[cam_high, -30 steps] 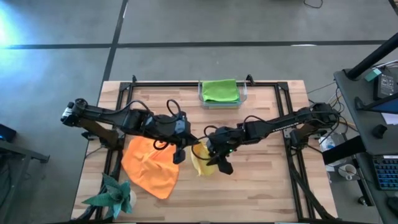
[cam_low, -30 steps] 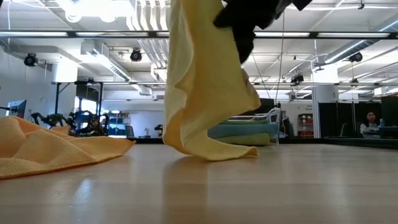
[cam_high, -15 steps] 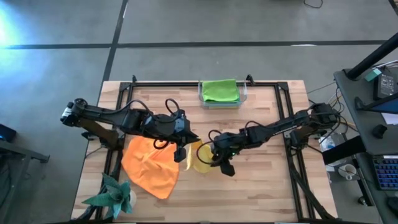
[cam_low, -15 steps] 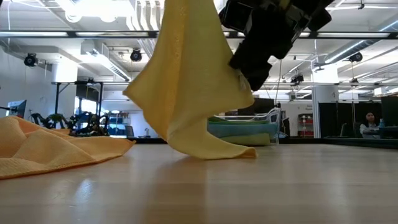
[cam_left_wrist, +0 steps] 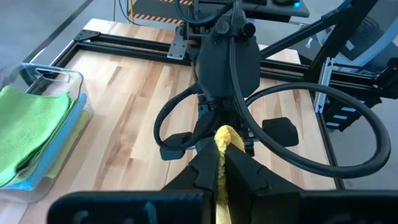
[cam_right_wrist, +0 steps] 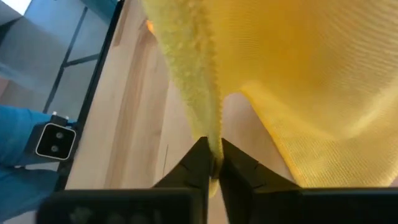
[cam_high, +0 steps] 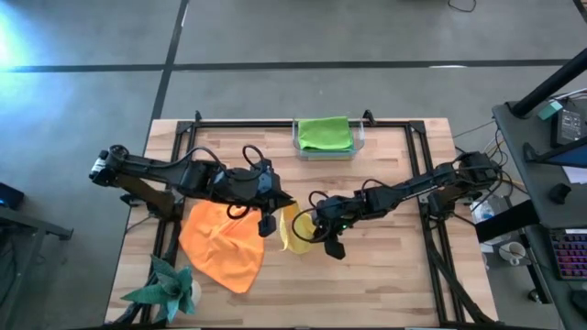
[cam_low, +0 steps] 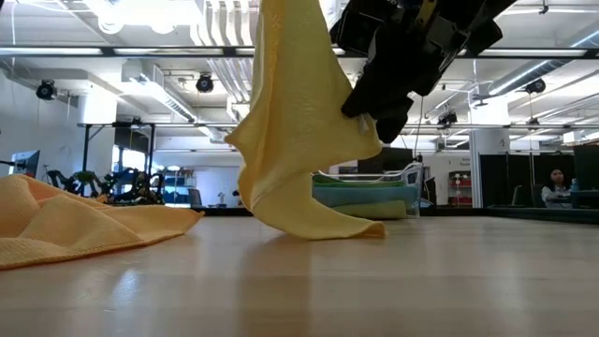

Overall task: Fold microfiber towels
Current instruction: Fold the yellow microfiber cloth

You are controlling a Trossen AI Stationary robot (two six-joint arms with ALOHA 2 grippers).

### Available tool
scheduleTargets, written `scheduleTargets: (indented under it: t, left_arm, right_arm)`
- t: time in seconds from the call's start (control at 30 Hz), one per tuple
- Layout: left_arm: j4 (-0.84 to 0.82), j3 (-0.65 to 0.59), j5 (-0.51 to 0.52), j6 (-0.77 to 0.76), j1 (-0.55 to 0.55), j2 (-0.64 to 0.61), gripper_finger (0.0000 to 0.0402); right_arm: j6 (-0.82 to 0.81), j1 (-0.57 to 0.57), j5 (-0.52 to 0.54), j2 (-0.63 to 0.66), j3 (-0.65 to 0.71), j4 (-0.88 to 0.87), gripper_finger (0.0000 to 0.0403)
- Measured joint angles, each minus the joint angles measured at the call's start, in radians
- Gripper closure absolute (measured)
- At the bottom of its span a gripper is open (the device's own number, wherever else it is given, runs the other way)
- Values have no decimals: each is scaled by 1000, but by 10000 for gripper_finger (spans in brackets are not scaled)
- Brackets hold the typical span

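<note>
A: Yellow microfiber towel [cam_low: 295, 140] hangs over the middle of the counter [cam_high: 385, 275], just right of the orange towel [cam_high: 223, 245], which lies crumpled and flat. Only the yellow one's lowest fold touches the wood.

B: Hands?

A: Left hand [cam_left_wrist: 221, 163] is pinched tight on the yellow towel's edge; the cloth rises as a thin ridge between its fingers. Right hand [cam_right_wrist: 211, 163] is likewise clamped on an edge of the same towel, with the sheet spreading away beyond it. In the high view the two hands sit just beside each other.

B: Handling notes?

A: Judged light and fully limp: it drapes in deep curves and has no stiffness. The nap looks grippy, not slippery, so a thin edge pinch should hold. Nothing fragile. Best holds would be two adjacent corners, spread well apart, so the sheet hangs flat. With the hands this near, it bunches.

B: Other towels?

A: Lime green towel [cam_high: 324, 132] lies folded on top in the clear bin [cam_high: 359, 144] at the far edge, beyond the yellow towel, with a blue layer [cam_left_wrist: 62, 144] beneath it.
</note>
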State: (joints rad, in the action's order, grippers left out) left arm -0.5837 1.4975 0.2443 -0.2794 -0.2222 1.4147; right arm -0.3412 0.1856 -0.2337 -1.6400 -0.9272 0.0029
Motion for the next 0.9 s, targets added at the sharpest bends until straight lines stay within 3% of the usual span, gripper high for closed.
scheduleTargets:
  t: [0.23, 0.43, 0.63, 0.9]
  left_arm:
    - [0, -1, 0, 0, 0, 0, 400]
    - [2, -3, 0, -2, 0, 0, 400]
    - [-2, -14, -50, -2, -2, 5, 400]
    - [-1, -12, -139, -6, -4, 12, 400]
  right_arm:
    - [-9, 0, -1, 31, -1, -88, 394]
    - [-24, 7, 8, 146, -11, -258, 394]
    - [-8, 6, 99, 272, -115, -583, 394]
    - [25, 7, 105, 333, -292, -860, 394]
